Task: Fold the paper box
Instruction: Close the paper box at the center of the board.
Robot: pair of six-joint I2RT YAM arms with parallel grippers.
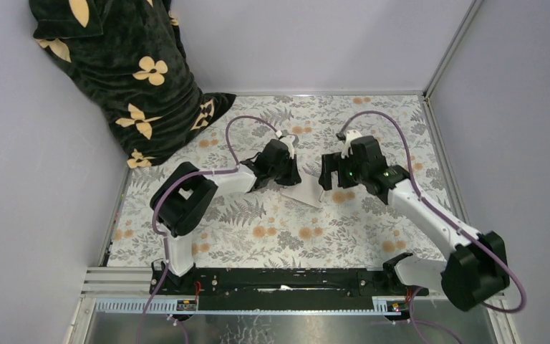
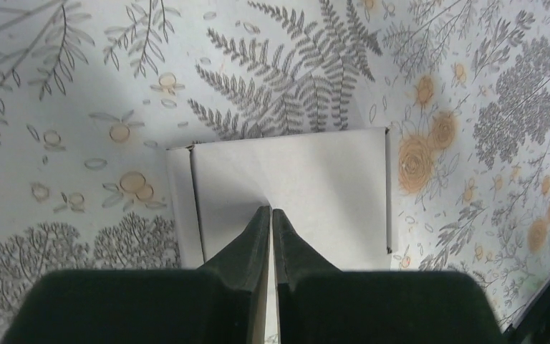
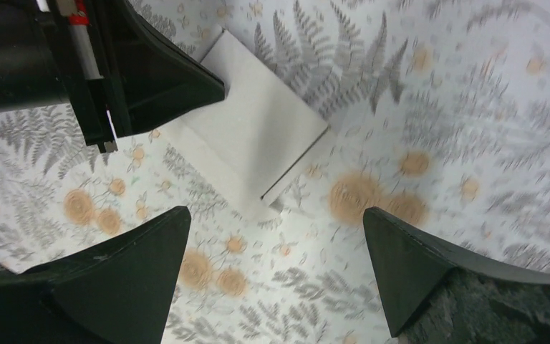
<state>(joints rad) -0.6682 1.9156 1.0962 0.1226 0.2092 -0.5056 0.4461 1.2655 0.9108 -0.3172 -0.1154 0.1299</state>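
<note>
While the paper box [image 2: 293, 179] rests on the fern-patterned table [image 1: 286, 236] between the two arms, the left gripper [image 2: 271, 212] is over its top, its fingers shut with nothing between them. The right gripper [image 3: 276, 215] hovers just beside the box, jaws spread wide, holding nothing. A dark flowered cloth [image 1: 122, 64] is heaped in the far left corner.

There is one paper box [image 1: 304, 192], white and flat, on one floral tabletop [image 1: 272, 233]. Two arms are present, the left arm [image 1: 186, 197] and the right arm [image 1: 430, 211]. Each carries one pincer, making two: the left pincer [image 2: 271, 211] and the right pincer [image 3: 276, 215]. Each pincer has two fingers, four in all. Two purple cables [image 1: 238, 125] show, one per arm. One dark flowered cloth [image 1: 114, 64] fills the far left corner.
</note>
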